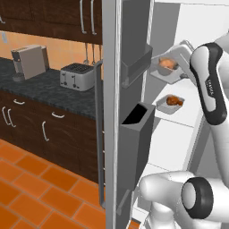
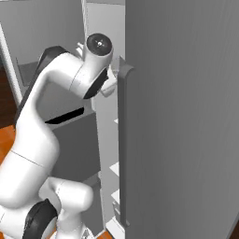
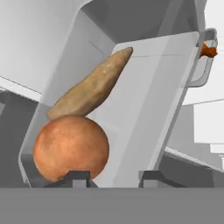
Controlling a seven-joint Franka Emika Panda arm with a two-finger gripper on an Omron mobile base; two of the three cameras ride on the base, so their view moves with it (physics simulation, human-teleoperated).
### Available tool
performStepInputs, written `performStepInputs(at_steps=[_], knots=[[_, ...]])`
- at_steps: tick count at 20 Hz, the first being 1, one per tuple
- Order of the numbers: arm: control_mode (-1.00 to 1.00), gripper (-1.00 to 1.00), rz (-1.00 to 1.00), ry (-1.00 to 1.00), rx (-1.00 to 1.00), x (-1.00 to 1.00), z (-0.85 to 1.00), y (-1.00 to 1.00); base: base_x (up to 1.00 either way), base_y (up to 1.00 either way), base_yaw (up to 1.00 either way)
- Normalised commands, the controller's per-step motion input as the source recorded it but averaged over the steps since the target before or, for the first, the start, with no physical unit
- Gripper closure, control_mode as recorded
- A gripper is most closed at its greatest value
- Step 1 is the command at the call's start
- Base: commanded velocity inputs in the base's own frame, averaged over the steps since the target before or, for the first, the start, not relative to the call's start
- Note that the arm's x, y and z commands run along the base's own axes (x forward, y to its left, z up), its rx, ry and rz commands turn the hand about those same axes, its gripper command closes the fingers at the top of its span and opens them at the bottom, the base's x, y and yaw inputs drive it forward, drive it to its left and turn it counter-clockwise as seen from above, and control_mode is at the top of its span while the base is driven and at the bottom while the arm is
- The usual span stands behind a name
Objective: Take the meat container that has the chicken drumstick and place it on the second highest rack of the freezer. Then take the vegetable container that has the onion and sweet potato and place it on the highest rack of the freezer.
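Vegetable container [image 3: 144, 109], a shallow grey rectangular tray, is held tilted in the air inside the tall grey freezer [image 1: 134, 112], at 12 o'clock from the meat container [image 1: 170, 103] on a shelf below. Second step looks in hand: final placement. The gripper [image 3: 113, 177] appears pinched on the tray's near rim; next it likely needs to level the tray and set it on the highest rack before release. Count: two trays, one round orange onion [image 3: 71, 147], one tan sweet potato [image 3: 89, 85], one drumstick [image 1: 174, 101].

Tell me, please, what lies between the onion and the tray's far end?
The sweet potato lies there, touching the onion and stretching toward the tray's far end, in the hand view.
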Motion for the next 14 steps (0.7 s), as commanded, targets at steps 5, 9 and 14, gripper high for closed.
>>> performStepInputs(at_steps=[5, 9, 14], knots=[[-1.0, 1.0, -0.14, 0.0, -0.02, 0.83, 0.01, -0.07, 0.0, 0.0, 0.0], [-1.0, 1.0, -0.13, 0.0, 0.0, 0.7, 0.02, -0.26, 0.0, 0.0, 0.0], [-1.0, 1.0, -0.13, -0.01, 0.0, 0.09, 0.05, -0.26, 0.0, 0.0, 0.0]])
